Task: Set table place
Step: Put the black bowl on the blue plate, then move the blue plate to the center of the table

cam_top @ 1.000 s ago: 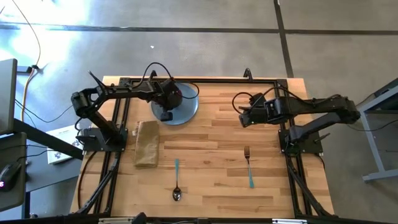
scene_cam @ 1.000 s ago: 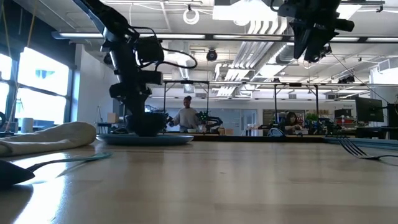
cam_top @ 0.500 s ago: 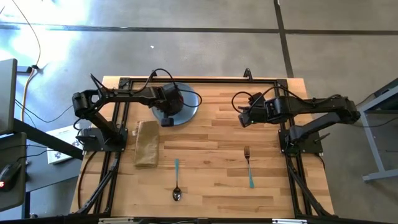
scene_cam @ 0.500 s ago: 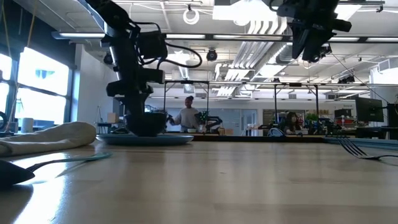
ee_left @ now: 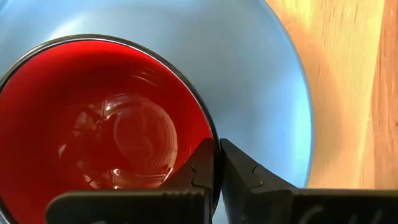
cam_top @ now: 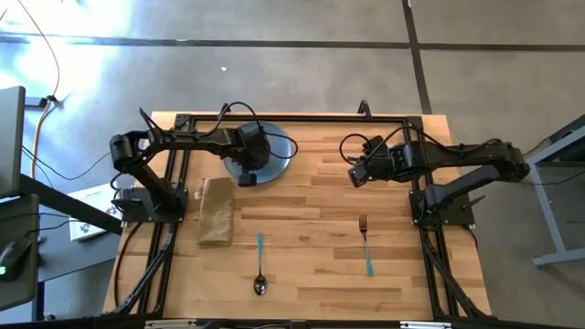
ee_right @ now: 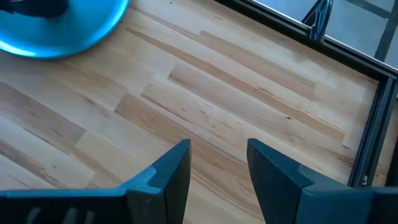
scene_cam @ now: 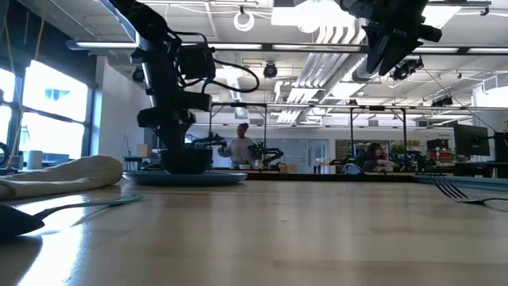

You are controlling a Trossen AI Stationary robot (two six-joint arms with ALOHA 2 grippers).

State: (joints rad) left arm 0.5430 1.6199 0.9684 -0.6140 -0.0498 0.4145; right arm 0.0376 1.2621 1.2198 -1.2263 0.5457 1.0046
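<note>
The red bowl stands in the round blue-grey plate at the far left-centre of the wooden table. In the low view the bowl rests with its base on the plate. My left gripper comes down over the plate and is shut on the bowl. My right gripper hangs open and empty above bare wood, right of the plate; it also shows in its own wrist view. The fork and the spoon, both with teal handles, lie flat near the front. My left gripper pinches the bowl's rim with one finger inside the bowl and one outside. The fingers come from above, pointing down. The bowl stands upright with its base on the plate.
A tan folded cloth lies left of the spoon, near the left arm's base. A black rail frame edges the table. Bare wood lies between the plate, the fork and the spoon. People sit in the room far behind the table.
My left gripper has shifted a little toward the table's front edge over the plate. The bowl stays on the plate. My right gripper has drifted slightly toward the plate, still open.
</note>
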